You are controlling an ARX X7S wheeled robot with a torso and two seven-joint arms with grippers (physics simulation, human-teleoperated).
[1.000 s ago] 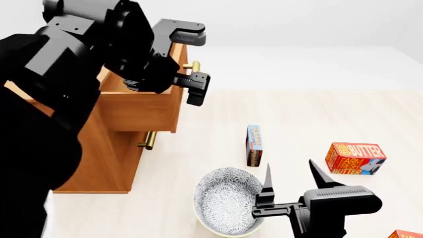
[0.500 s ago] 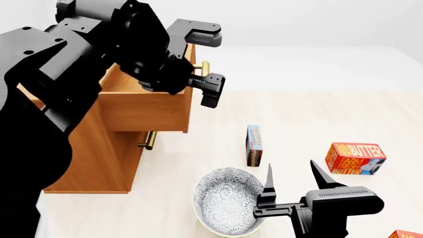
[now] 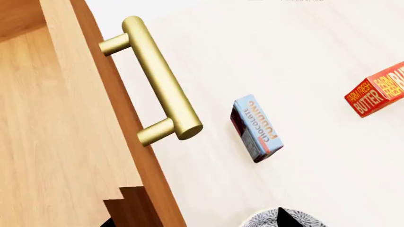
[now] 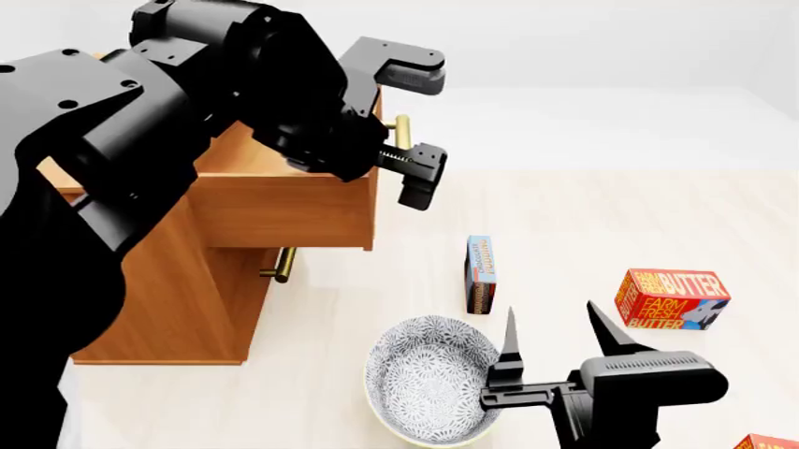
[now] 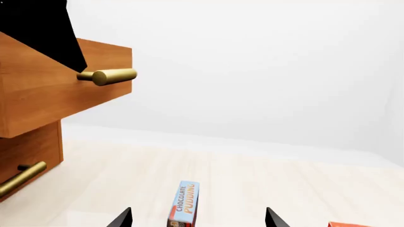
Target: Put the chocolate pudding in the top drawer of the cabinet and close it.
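From my head camera I see the boxy orange-brown wooden cabinet [image 4: 187, 290] at the left of the scene, standing on a pale wood-grain floor [image 4: 562, 215]; its upper wooden drawer [image 4: 281, 201] is pulled out toward the right, its horizontal brass bar handle [image 3: 158, 85] facing the open floor; the lower drawer's brass handle [image 4: 281, 265] sits tucked beneath the overhang. My black left gripper [image 4: 418, 126] hangs just beside the top drawer's front, its jaws spread wide, one finger above the drawer's far corner and the other in front of the handle; the drawer's front edge sits between them. The small thin blue and red chocolate pudding box [image 4: 481, 271] stands on edge on the floor, right of the cabinet and well apart from it; the lettering on its blue face reads clearly in the left wrist view [image 3: 258, 127]; in the right wrist view it stands between the two fingertips' lines but farther off [image 5: 184, 204]. A patterned grey-and-white bowl [image 4: 425, 379] rests near me, just nearer than the pudding. My black right gripper [image 4: 556, 332] hovers beside the bowl's right rim, its pointed fingers parted and empty. A red-orange butter box [image 4: 672, 299] lies to the right of the pudding; a corner of a second red-orange box [image 4: 764, 441] peeks in at the near right edge.
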